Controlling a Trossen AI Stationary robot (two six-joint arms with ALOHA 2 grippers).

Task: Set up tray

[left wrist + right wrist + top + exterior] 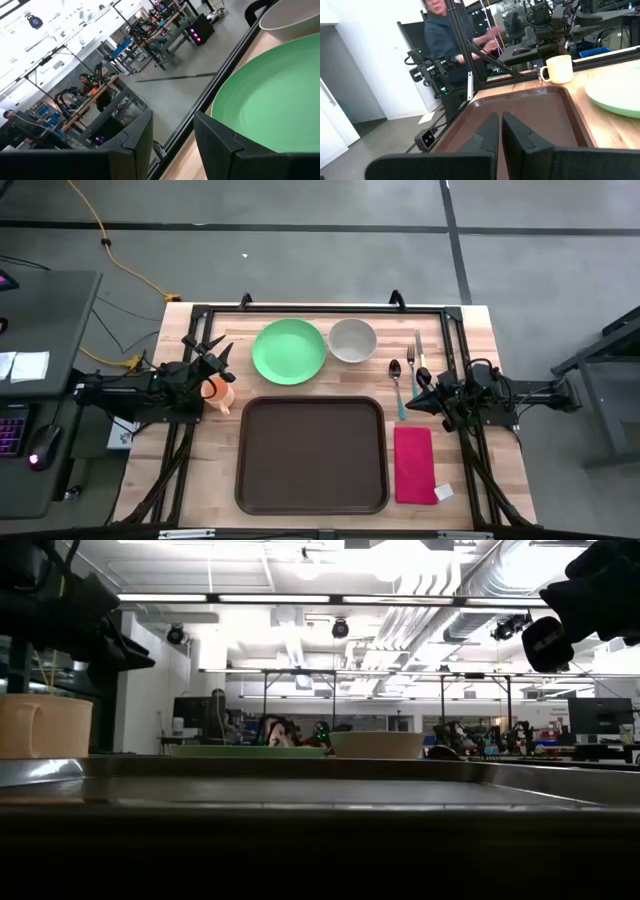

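The dark brown tray point(310, 455) lies flat at the table's near middle with nothing on it; its rim point(330, 768) fills the low view. My left gripper point(212, 348) hovers open over the table's left side, above the orange cup point(218, 392). It points toward the green plate point(270, 110). My right gripper point(420, 380) is shut and raised above the table's right side. It hangs over the spoon point(397, 375) and faces the tray point(540, 105).
Behind the tray stand the green plate point(289, 351) and a pale bowl point(352, 340). A fork point(418, 352) lies beside the spoon at far right. The red napkin point(414, 465) lies right of the tray. A person point(440, 35) stands beyond the table's left side.
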